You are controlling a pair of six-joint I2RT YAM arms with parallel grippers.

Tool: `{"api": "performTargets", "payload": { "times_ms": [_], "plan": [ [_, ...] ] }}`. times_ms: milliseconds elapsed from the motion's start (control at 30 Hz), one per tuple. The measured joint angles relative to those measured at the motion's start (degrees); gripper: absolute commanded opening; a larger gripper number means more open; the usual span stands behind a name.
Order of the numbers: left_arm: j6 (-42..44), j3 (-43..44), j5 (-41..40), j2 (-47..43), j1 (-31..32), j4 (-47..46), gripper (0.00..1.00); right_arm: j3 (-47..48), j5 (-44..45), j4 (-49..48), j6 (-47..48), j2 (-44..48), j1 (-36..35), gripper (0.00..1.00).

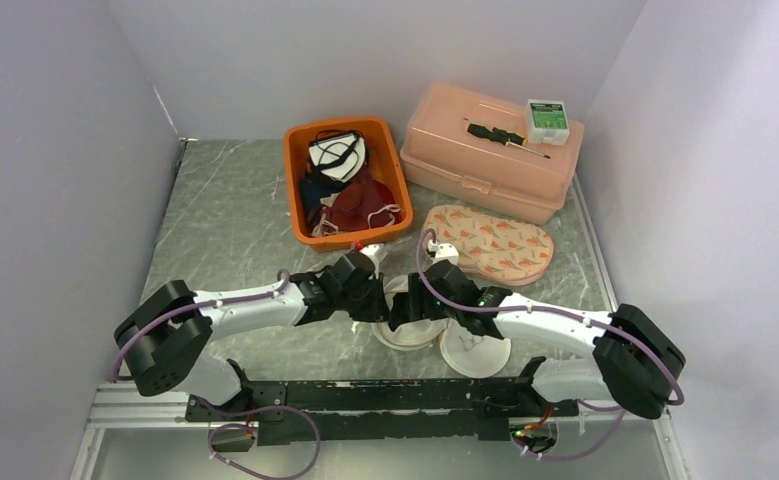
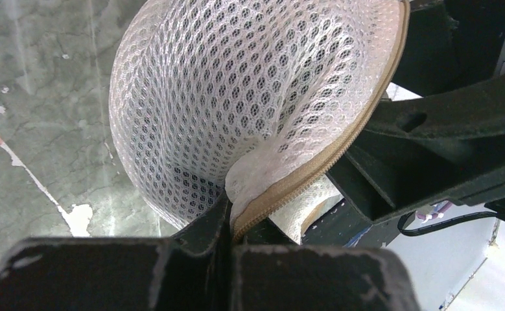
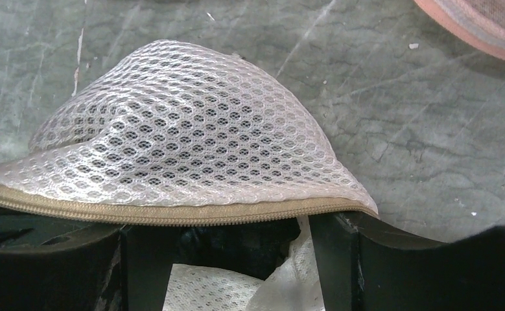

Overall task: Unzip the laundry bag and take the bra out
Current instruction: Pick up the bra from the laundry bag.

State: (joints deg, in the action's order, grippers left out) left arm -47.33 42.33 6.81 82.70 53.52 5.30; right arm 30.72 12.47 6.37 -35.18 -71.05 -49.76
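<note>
1. The laundry bag (image 1: 412,332), white mesh with a tan zipper (image 2: 340,149), lies at the centre of the table (image 1: 235,220) towards its near edge, between both grippers.
2. The left gripper (image 2: 227,214) has its fingers pressed together, pinching the bag's zipper edge.
3. The right gripper (image 3: 227,243) stands spread, with the zipped rim lying across its two fingers and loose mesh between them.
4. At the far side, an orange bin (image 1: 300,190) holds garments, a pink case (image 1: 485,160) sits to its right, and a patterned pouch (image 1: 490,243) lies just in front of the case.
</note>
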Motion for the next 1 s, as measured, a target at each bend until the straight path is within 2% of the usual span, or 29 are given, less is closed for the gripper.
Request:
{"api": "performTargets", "payload": {
  "times_ms": [200, 367, 467, 633, 833, 1000],
  "plan": [
    [-0.44, 0.00, 0.00, 0.90, 1.05, -0.76, 0.03, -2.86, -4.76, -2.75, -2.01, -0.22, 2.23, 0.71],
    [-0.46, 0.00, -0.02, 1.90, 1.60, -1.40, 0.03, -4.98, -10.05, -6.56, -3.54, -0.09, 3.69, 0.63],
    [-0.50, -0.02, -0.02, 2.73, 1.73, -1.66, 0.03, -6.12, -13.31, -9.14, -4.46, -0.07, 4.63, 0.53],
    [-0.57, -0.35, -0.04, 3.74, 1.99, -1.90, 0.03, -7.91, -17.55, -12.94, -5.86, -0.22, 6.14, 0.31],
    [-0.61, -0.35, -0.11, 3.98, 2.19, -2.05, 0.03, -8.41, -18.71, -13.46, -6.12, 1.22, 6.27, 0.02],
    [-0.61, -0.35, -0.66, 3.63, 2.25, -1.27, 0.03, -8.41, -17.35, -10.38, -2.47, 8.46, 5.99, 0.00]
  ]
}}
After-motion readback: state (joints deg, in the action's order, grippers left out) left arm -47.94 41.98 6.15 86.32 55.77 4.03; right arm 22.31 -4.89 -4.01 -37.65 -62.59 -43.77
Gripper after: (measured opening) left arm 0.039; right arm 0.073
